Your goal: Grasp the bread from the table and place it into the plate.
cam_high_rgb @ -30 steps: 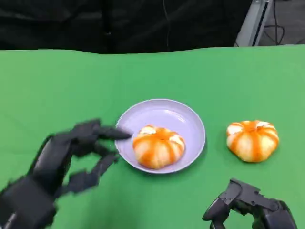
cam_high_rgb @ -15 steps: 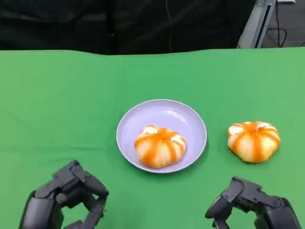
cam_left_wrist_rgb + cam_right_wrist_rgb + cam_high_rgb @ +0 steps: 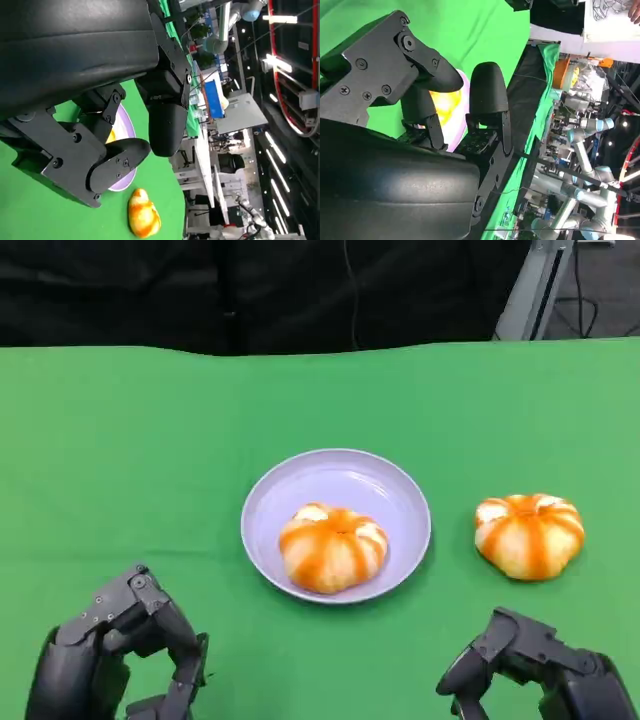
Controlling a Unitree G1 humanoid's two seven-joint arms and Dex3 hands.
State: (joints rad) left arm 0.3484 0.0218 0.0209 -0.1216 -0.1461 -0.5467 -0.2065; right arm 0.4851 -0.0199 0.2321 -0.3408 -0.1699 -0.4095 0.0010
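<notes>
While the left hand sits low at the near left of the green table, its fingers are curled inward with nothing in them, well apart from the plate. From the left wrist view the same hand shows its black fingers bent in over empty space, with the plate's rim and a bun beyond them. Toward the middle of the table lies the pale lavender plate, round and shallow, and inside it, toward its near edge, rests one bread, a pumpkin-shaped bun with orange stripes running down from its top. To the right of the plate, apart from its rim and lying straight on the green cloth, is a second bread of the same shape and colouring; the left wrist view catches it on the cloth just past the plate. At the near right corner the right hand hangs low, short of the second bread and not touching it, its fingers folded in and holding nothing. In the right wrist view that hand has its fingers drawn close together, a yellow-orange bun and the plate's edge showing between and behind them.
</notes>
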